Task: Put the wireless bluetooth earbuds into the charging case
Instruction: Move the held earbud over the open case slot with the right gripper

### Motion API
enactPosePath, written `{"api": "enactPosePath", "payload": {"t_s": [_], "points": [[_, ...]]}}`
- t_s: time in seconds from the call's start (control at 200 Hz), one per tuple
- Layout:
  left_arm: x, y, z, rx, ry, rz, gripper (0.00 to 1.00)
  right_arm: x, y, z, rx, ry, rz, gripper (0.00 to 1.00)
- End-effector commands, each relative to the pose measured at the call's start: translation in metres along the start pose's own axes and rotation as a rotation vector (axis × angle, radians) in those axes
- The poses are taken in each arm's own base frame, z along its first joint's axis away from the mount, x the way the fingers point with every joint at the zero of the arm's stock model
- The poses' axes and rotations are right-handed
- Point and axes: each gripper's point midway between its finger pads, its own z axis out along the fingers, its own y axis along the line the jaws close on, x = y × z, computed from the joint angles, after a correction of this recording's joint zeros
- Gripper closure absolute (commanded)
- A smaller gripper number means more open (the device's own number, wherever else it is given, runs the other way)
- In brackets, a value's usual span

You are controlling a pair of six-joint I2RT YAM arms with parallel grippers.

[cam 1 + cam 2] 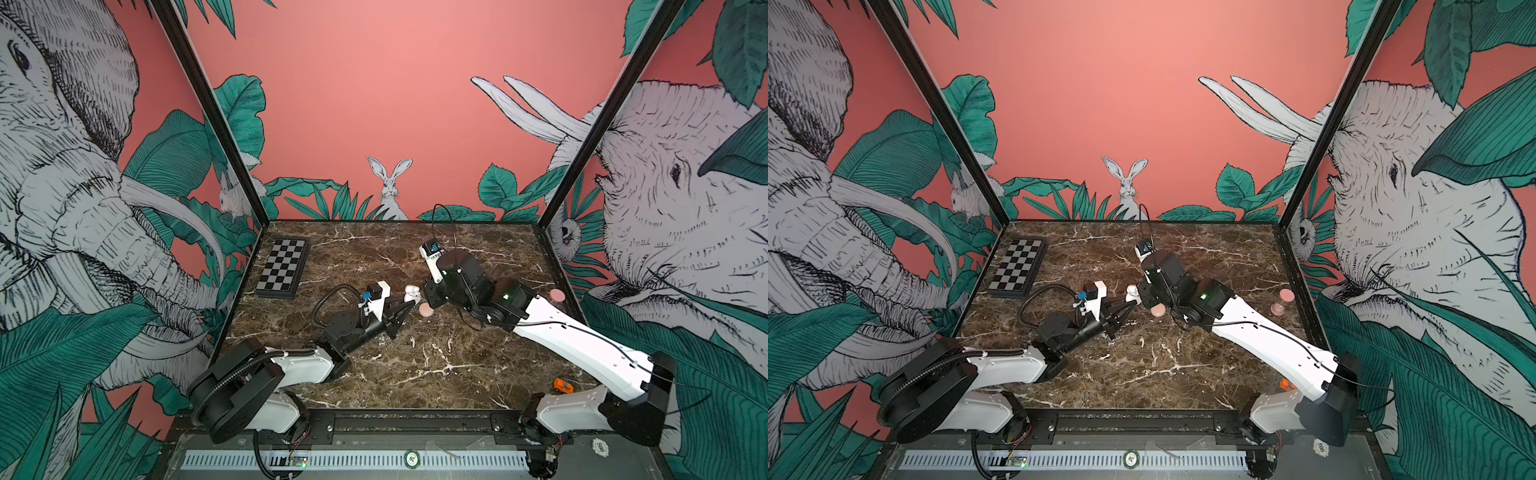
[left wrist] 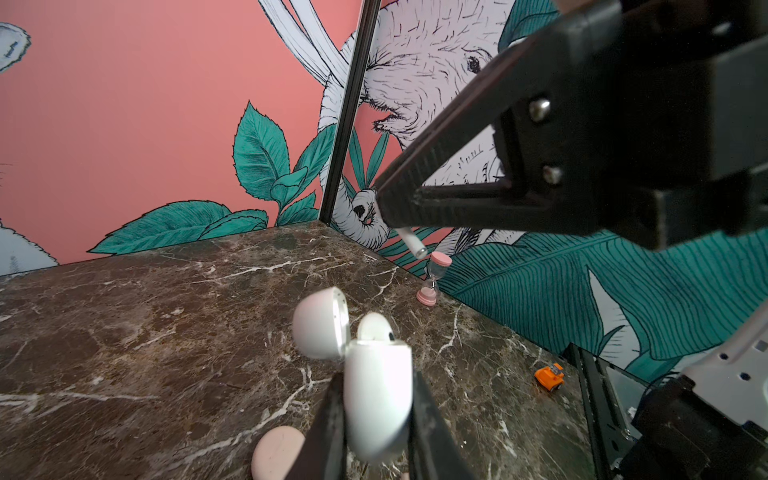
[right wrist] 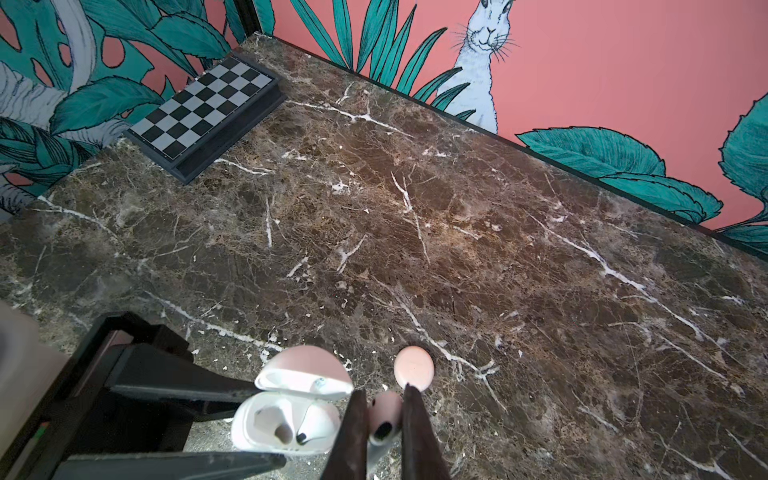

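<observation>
While the right arm's black wrist is blocking its own fingers in both top views, the marble bench (image 1: 415, 357) is filling the lower middle of the frame, and the chessboard (image 1: 282, 268) is lying flat at its upper left. The left pincer (image 2: 376, 374) is clamping the white charging case (image 2: 374, 424), which both top views are showing near the middle of the frame. In the left wrist view the two fingers are running off the picture's edge. The case is standing upright, long axis vertical, mouth facing up, lid swung back on its hinge. It is held well clear of the bench.

The right pincer (image 3: 384, 395) is pinching the loose earbud (image 3: 384, 422) just beside the case's open mouth, apart from it. A pink puck (image 1: 426, 309) is lying on the bench, partly hidden under that pincer in the top views. The pink hourglass (image 1: 1281, 303) is standing near the bench's right edge.

The loose earbud's bulb is sitting between the fingers, while its stem is poking out below the tips, long axis slanting down toward the bench. The seated earbud (image 2: 374, 328) is resting in one well of the case, bulb rising above the rim, stem hidden inside.
</observation>
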Motion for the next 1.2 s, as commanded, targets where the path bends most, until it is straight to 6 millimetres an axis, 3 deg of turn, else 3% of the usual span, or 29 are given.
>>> {"api": "enactPosePath", "payload": {"t_s": [0.0,0.555,0.605,1.195], "points": [[-0.027,-0.006,0.005,0.019,-0.095,-0.023,1.0,-0.016,0.003,-0.006,0.011,-0.068,0.025,0.95],[-0.033,-0.007,0.007,0.026,-0.126,-0.087,1.0,-0.022,0.021,0.001,-0.002,-0.119,0.061,0.96],[-0.032,-0.007,0.007,0.027,-0.124,-0.09,1.0,-0.009,0.022,0.008,0.006,-0.092,0.049,0.96],[-0.033,-0.007,0.006,0.029,-0.13,-0.128,1.0,-0.008,0.029,0.012,0.002,-0.106,0.045,0.97]]}}
